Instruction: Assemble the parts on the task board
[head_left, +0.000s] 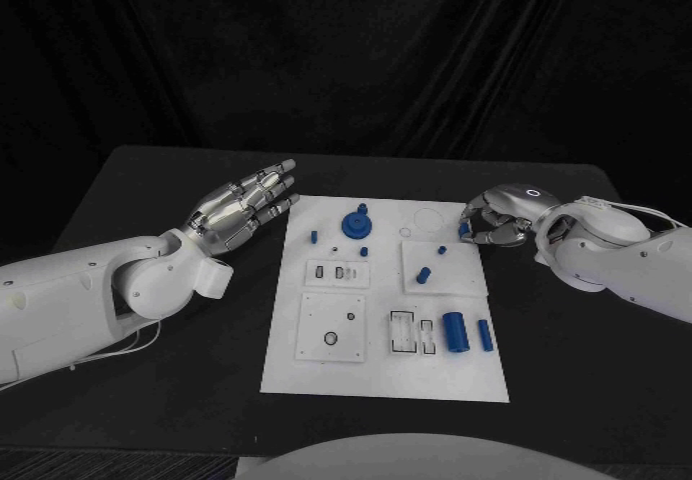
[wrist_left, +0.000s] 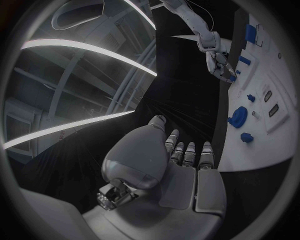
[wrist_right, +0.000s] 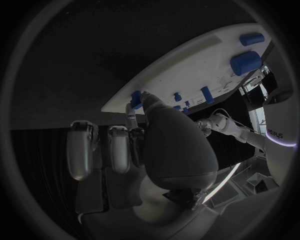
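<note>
The flat white rectangular task board (head_left: 387, 372) lies mid-tabletop (head_left: 159, 190). At its 10 o'clock the left hand (head_left: 242, 207) hovers empty, fingers straight and apart. At 2 o'clock the right hand (head_left: 492, 222) pinches a small blue part (head_left: 464, 229) at the board's edge

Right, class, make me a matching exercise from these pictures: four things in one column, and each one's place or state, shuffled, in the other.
Things:
1. left hand
2. right hand
3. blue gear
4. large blue cylinder

Places or states:
A. lies near the task board's near right corner
B. holds a small blue part at the board's right edge
C. fingers straight, holding nothing, left of the board
D. stands at the board's far end

Pairs: 1-C, 2-B, 3-D, 4-A
</note>
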